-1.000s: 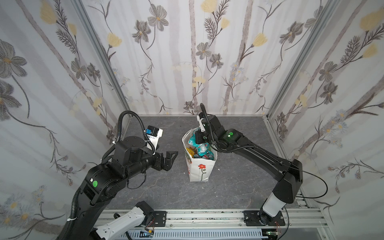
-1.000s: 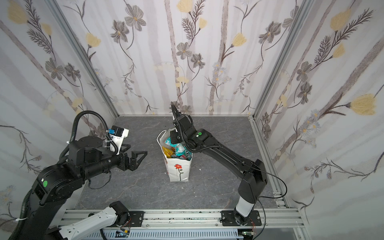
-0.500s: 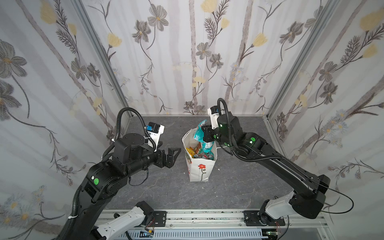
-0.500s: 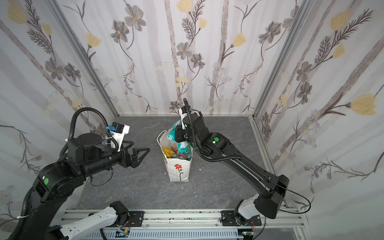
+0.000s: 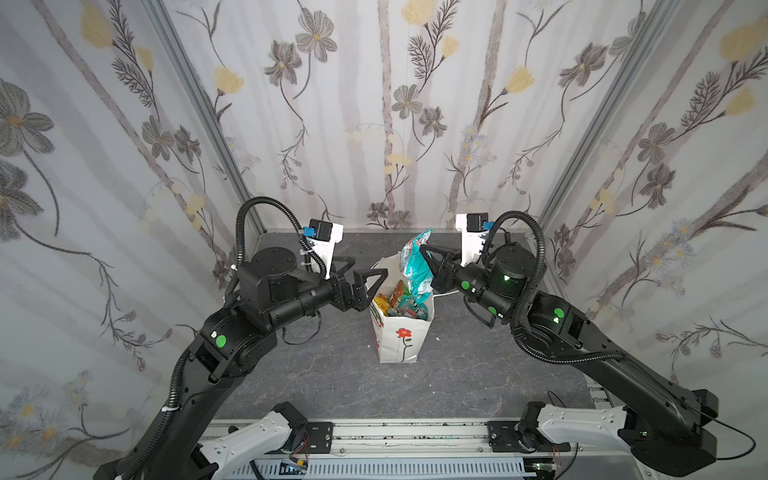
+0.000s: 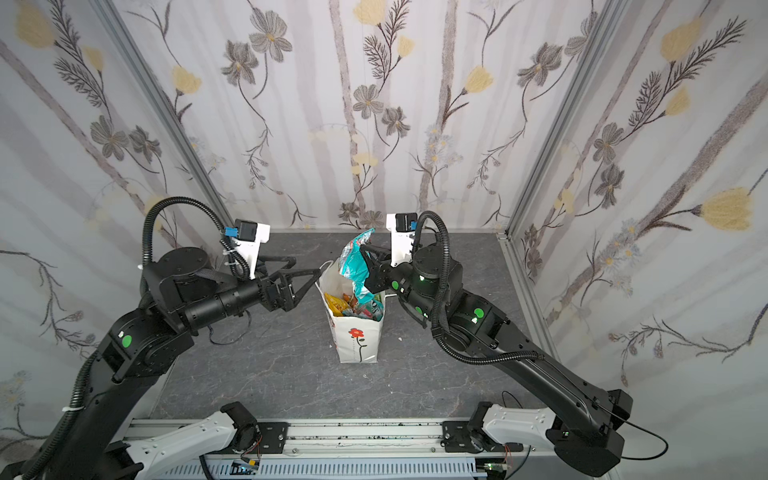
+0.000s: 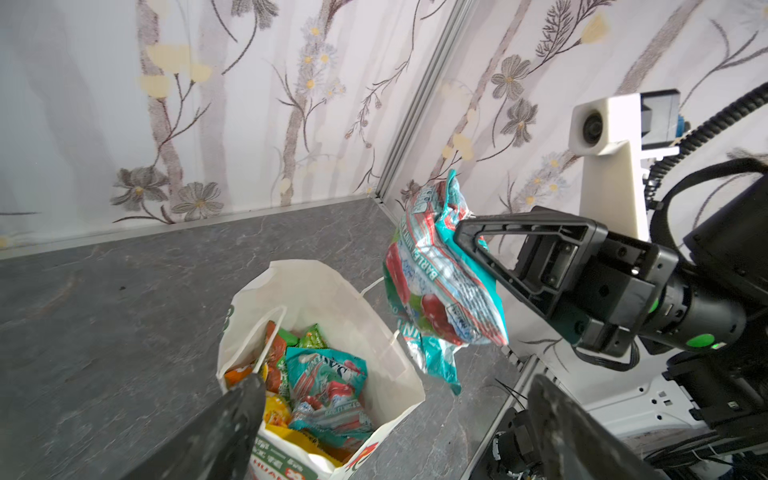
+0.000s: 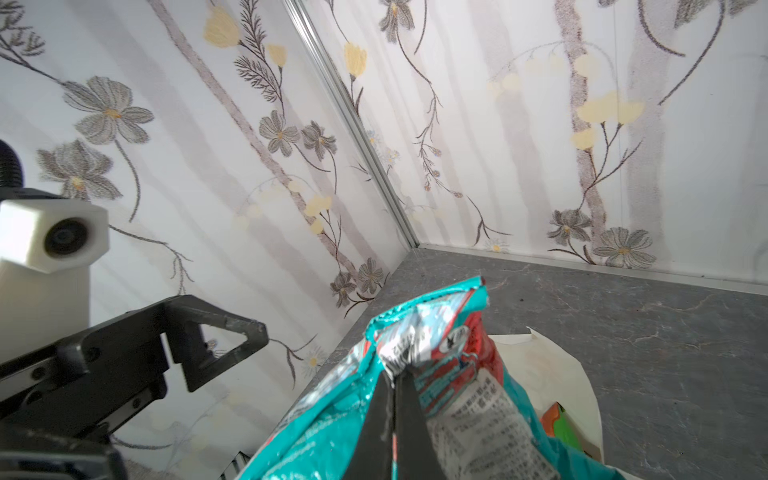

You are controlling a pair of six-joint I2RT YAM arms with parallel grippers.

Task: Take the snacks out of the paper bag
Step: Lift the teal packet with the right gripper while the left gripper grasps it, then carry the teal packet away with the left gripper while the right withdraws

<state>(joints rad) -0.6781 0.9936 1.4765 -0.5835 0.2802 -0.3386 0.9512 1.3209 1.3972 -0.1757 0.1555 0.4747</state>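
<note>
The white paper bag (image 5: 400,338) (image 6: 358,340) with a red flower stands upright mid-table, its mouth open (image 7: 320,282). Several snacks (image 5: 398,302) (image 6: 352,305) (image 7: 320,380) lie inside, teal, orange, green and yellow. My right gripper (image 5: 424,251) (image 6: 363,249) (image 7: 459,232) (image 8: 395,374) is shut on a crumpled teal packet (image 5: 414,268) (image 6: 353,268) (image 7: 440,286) (image 8: 449,399), which hangs over the bag's right rim with its lower end still at the mouth. My left gripper (image 5: 369,266) (image 6: 306,265) (image 7: 395,386) is open and empty, just left of the bag's rim.
Flowered curtain walls close in the grey table (image 5: 332,374) on three sides. A metal rail (image 5: 395,432) with both arm bases runs along the front. The bag's white cord handle (image 5: 448,292) hangs out to its right.
The right gripper has lifted the teal packet up out of the bag's mouth and drawn back to the right. The left gripper has moved closer to the bag's left rim, still open.
</note>
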